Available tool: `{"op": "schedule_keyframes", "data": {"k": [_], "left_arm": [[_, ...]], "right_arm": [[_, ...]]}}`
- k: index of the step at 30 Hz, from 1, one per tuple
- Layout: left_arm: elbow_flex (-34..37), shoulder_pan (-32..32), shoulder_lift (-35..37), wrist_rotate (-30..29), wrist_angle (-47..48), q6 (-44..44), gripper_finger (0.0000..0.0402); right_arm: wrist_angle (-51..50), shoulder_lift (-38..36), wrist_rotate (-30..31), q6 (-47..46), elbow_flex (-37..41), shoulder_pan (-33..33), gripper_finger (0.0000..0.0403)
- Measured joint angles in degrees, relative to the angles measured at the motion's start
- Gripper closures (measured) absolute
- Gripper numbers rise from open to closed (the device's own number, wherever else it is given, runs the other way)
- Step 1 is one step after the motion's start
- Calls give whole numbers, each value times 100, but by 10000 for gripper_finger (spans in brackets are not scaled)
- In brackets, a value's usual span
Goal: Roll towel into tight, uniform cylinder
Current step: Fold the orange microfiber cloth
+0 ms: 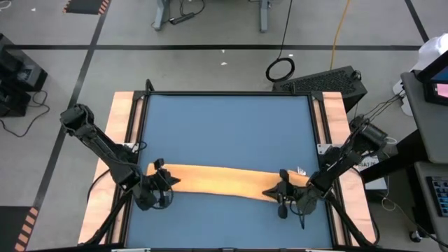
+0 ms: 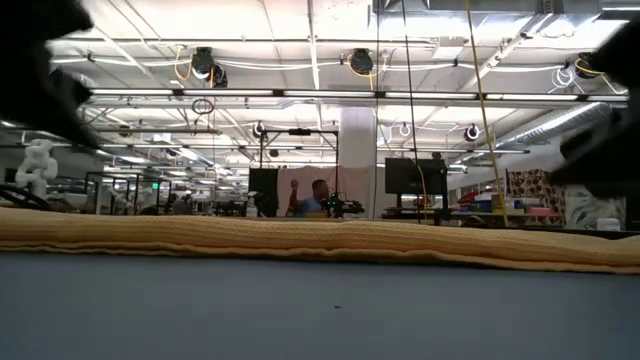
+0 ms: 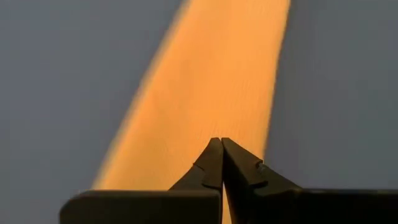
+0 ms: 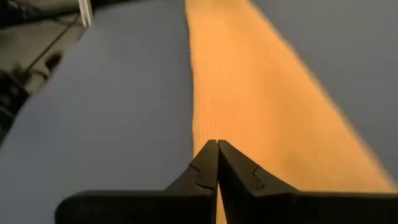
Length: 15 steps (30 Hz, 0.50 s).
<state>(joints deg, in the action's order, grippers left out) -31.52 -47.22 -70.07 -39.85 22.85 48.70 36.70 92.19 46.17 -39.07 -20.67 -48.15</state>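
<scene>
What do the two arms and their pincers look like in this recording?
Both arms are dark, near-black, built of jointed segments with thin black cables trailing beside them. The left pincer and right pincer each have two matte black fingers that taper to a point, with small stepped notches along their edges, mounted on a flat black crossbar. No markings are visible.

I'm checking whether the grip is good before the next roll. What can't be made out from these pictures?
- Whether the shut left gripper and right gripper pinch cloth: wrist views, fingertips cover the contact.
- Towel ends: high view, grippers cover them.
- How many layers it has: low view, only its near edge shows.
</scene>
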Motion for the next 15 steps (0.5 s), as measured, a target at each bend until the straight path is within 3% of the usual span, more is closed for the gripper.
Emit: {"op": "schedule_keyframes", "data": {"k": [3,5,10,15], "left_arm": [[-18,55,-33,-960,-868,-782,397],[20,228,-152,-978,-1527,-1390,397],[289,762,-766,-536,-3819,-2671,397],[346,1430,-1754,614,-6470,-3870,397]], "right_arm": [[156,-365,355,535,0,150,403],[444,-413,509,928,0,344,403],[1423,-179,-110,1791,-10,937,403],[2341,575,-685,2466,-257,1443,403]]}}
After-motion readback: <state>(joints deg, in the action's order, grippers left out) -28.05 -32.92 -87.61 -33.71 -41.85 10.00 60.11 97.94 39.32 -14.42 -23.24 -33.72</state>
